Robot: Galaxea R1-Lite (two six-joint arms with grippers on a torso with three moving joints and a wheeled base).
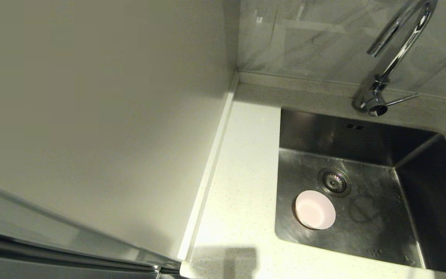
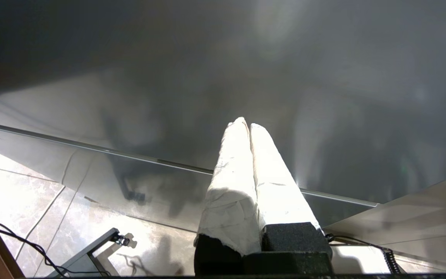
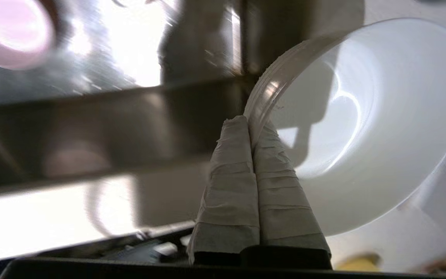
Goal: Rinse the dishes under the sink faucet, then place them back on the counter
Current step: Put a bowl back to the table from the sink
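A pale pink bowl lies in the steel sink, left of the round drain; in the right wrist view the pink bowl shows blurred. My right gripper is shut on the rim of a white bowl, which hangs tilted beside the fingers; neither shows in the head view. The chrome faucet arches over the sink's back edge. My left gripper is shut and empty, parked low beside the cabinet over the tiled floor.
The white speckled counter runs left of and in front of the sink. A plain cream wall panel rises at the left. The faucet's thin side lever points right. A cable and a metal stand lie on the floor.
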